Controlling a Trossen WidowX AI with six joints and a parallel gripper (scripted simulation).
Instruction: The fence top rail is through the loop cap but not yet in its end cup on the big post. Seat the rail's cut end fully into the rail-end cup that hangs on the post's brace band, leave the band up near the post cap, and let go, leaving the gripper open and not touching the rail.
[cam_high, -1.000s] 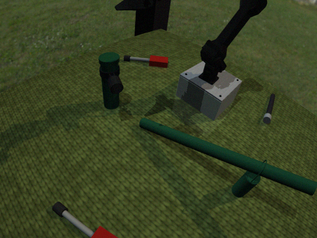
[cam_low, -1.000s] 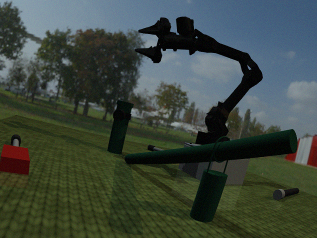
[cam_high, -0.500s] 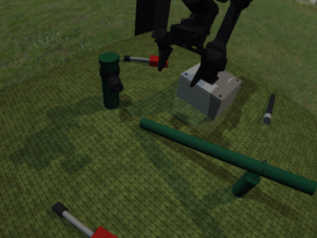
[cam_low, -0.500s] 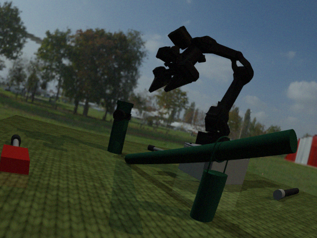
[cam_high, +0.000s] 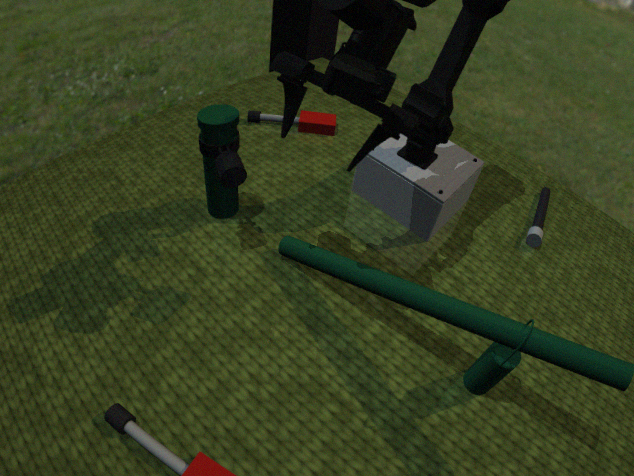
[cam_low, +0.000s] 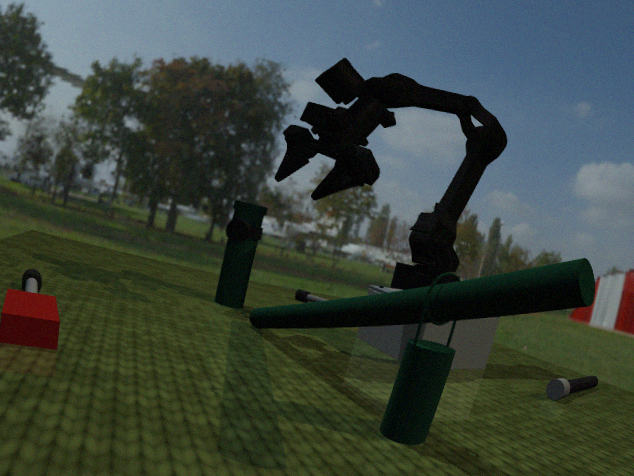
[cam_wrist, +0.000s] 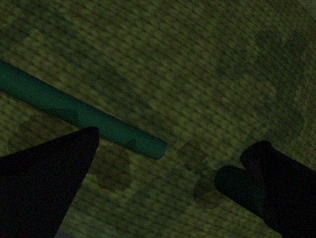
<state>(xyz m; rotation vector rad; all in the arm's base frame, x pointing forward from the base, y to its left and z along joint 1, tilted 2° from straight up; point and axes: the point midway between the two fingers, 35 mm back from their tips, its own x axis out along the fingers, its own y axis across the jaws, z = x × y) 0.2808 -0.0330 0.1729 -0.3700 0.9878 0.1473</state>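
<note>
Top view shows the gripper (cam_high: 320, 148) hanging in the air with its two dark fingers spread wide and nothing between them, above the green woven surface (cam_high: 153, 317) between the big post (cam_high: 220, 163) and the grey base block (cam_high: 417, 187). The rail (cam_high: 450, 309), a long green tube, is well apart from the gripper; its cut end (cam_high: 284, 245) points toward the post but stops short of it, with open surface between the two. On the post, the dark brace band (cam_high: 217, 148) sits high, just under the green post cap (cam_high: 218, 116), and the dark rail-end cup (cam_high: 231, 169) hangs from it on the side facing the rail, with no rail in it. Farther along, the rail passes through the thin wire ring of the loop cap (cam_high: 522, 340) on a short green post (cam_high: 489, 368); the exterior view shows the rail (cam_low: 419, 302) carried off the surface there and sloping down toward its cut end. In the wrist view the cut end (cam_wrist: 156, 148) lies between the two fingers, far below them. Scattered about are a red-headed tool (cam_high: 317, 122) beyond the post, a second one (cam_high: 168, 453) at the near edge, and a small dark cylinder (cam_high: 537, 217) beside the base block.
</note>
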